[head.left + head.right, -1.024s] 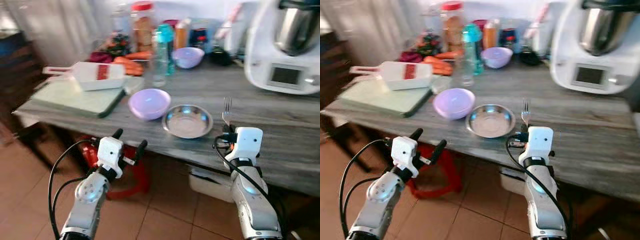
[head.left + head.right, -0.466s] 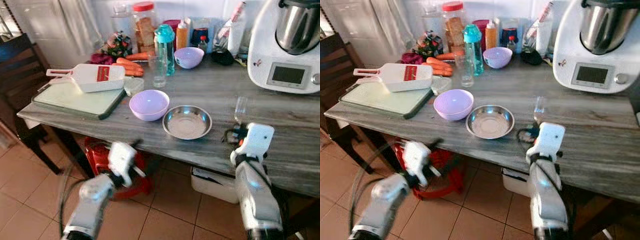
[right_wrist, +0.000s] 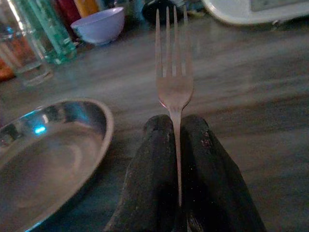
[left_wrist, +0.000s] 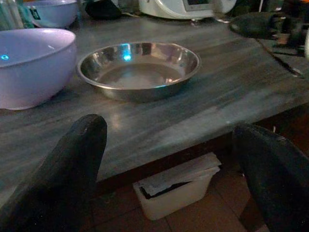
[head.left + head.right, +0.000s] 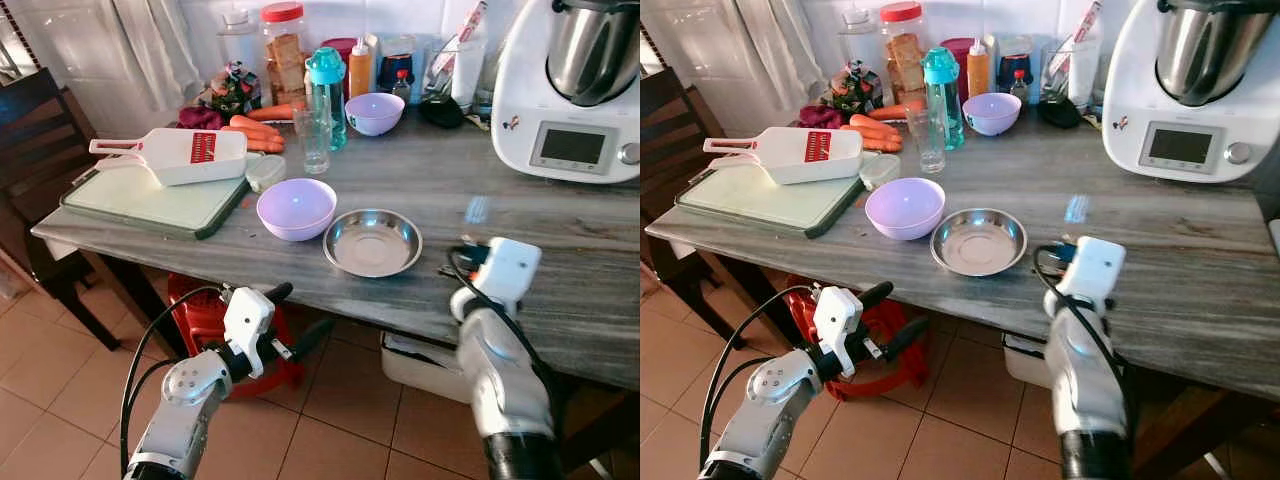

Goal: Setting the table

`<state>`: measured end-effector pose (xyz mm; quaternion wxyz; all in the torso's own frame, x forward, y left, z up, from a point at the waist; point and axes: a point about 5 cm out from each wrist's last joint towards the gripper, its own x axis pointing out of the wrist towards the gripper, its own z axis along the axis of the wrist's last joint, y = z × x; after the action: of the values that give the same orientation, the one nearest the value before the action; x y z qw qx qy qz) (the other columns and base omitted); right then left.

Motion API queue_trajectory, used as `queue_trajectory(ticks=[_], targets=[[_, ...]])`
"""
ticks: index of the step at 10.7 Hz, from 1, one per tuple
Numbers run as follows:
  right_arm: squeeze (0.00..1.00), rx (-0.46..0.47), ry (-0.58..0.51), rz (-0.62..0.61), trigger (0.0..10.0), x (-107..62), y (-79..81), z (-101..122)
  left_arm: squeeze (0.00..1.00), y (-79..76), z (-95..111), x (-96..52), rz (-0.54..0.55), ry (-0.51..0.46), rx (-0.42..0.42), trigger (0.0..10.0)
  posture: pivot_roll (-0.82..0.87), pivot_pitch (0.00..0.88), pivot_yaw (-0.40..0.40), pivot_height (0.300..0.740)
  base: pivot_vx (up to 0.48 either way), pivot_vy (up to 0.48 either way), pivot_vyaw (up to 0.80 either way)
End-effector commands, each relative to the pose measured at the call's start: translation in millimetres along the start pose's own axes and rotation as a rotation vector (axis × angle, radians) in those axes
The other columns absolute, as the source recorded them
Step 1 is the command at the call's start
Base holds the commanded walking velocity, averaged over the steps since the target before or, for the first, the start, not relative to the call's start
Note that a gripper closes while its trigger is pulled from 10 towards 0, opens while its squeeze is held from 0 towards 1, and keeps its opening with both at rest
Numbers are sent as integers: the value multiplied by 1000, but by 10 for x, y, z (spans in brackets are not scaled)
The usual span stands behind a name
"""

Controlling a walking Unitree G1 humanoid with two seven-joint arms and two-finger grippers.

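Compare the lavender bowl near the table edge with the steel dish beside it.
The lavender plastic bowl is deep and matte; the shiny steel dish is shallow and wider, with a flat rim. The bowl sits to the robot's left of the dish. Both are round, upright and empty.

Grey wood-grain table (image 5: 560, 215); terracotta tile floor (image 5: 60, 370); white tiled wall (curtain (image 5: 150, 45), perhaps).

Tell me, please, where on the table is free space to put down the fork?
Bare wood lies right of the steel plate, before the white kitchen machine, where the right gripper holds the fork. The back-left, with bottles, carrots and cutting board, is crowded.
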<state>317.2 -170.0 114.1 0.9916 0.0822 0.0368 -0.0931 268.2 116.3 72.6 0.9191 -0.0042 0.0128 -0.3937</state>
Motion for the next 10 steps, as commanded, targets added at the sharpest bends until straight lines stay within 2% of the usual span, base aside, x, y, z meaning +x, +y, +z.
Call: queue_trajectory(ticks=[1,4,6,10], targets=[[0,16,11,23,10000,53,88,19,0,-4,3,-3,-17,12,6,10000,36,0,67,740,0,0,0],[0,87,98,22,10000,175,150,-57,0,-50,-12,-7,-40,18,0,10000,46,0,62,740,0,0,0],[0,92,154,-5,10000,260,176,-93,0,-71,-22,2,-56,23,4,10000,52,0,57,740,0,0,0],[0,82,222,-44,10000,303,119,-203,0,-78,-24,5,-60,26,4,10000,56,0,55,740,0,0,0]])
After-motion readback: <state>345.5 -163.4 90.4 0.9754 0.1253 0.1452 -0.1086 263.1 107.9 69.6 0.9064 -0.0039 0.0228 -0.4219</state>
